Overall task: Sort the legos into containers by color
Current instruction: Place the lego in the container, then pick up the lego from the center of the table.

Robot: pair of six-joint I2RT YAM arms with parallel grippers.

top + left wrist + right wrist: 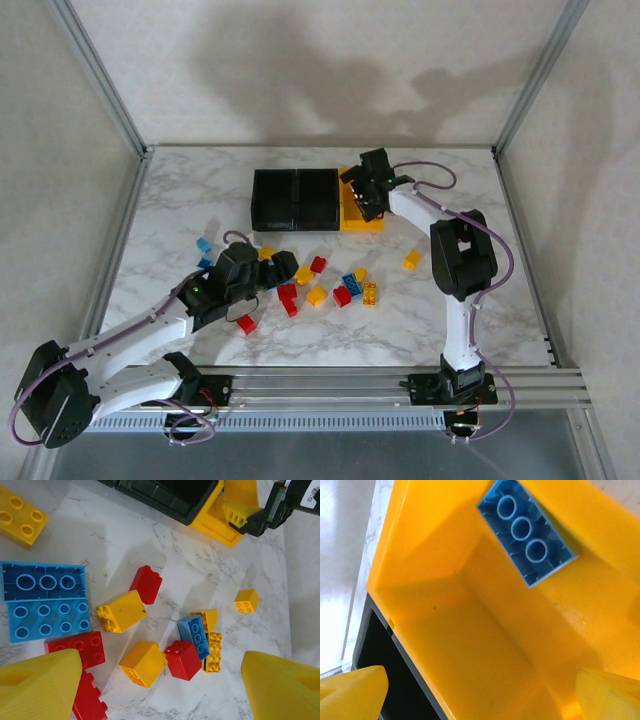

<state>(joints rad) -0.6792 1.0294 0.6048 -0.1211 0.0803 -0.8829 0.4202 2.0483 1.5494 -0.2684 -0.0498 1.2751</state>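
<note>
Red, yellow and blue legos (345, 290) lie scattered on the marble table in front of the containers. Two black bins (295, 200) and a yellow-orange bin (362, 218) stand in a row at the back. My left gripper (275, 268) hovers open over the pile. In the left wrist view my left gripper (162, 685) has a yellow brick (144, 663) and a red brick (183, 660) below its gap. My right gripper (368, 195) is open above the yellow-orange bin (445, 630). A blue brick (527, 532) lies loose and upside down inside it.
Stray bricks lie apart from the pile: blue ones (203, 245) at the left, a red one (246, 324) near the front and a yellow one (412, 260) at the right. Aluminium frame posts border the table on both sides.
</note>
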